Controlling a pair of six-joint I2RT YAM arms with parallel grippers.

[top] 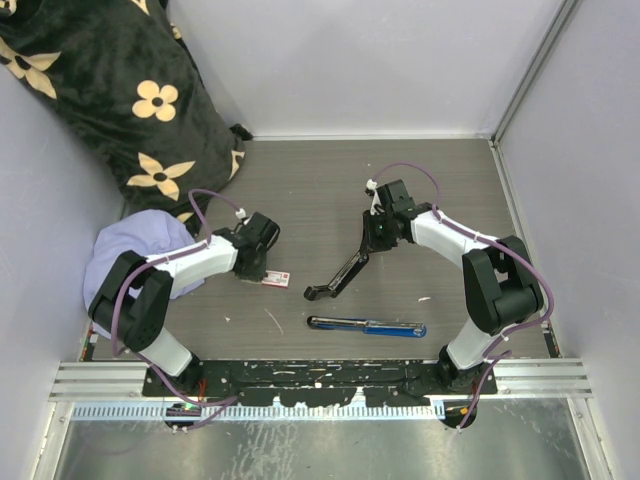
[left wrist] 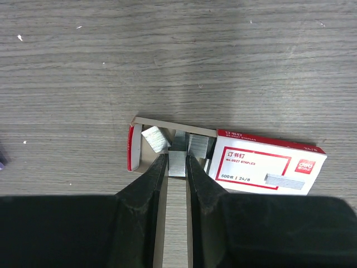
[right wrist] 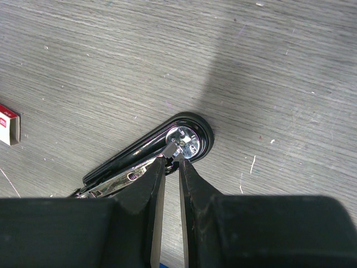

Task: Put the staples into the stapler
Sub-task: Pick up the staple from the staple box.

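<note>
The staples box [top: 277,278] lies open on the table; in the left wrist view its white, red-labelled sleeve [left wrist: 269,168] is slid right and its tray [left wrist: 134,146] holds loose silver staple strips. My left gripper [left wrist: 174,159] is shut on one staple strip [left wrist: 177,165] at the tray's near edge. The black stapler [top: 345,267] lies open on the table, its chrome magazine [right wrist: 120,180] raised off its base [right wrist: 192,123]. My right gripper [right wrist: 172,161] is shut on the magazine's front end. The box's end also shows in the right wrist view [right wrist: 8,125].
A blue and black stapler [top: 365,326] lies near the front edge between the arms. A black flowered pillow [top: 120,90] fills the back left corner, with a lavender cloth [top: 135,245] beside the left arm. Walls enclose the table on three sides.
</note>
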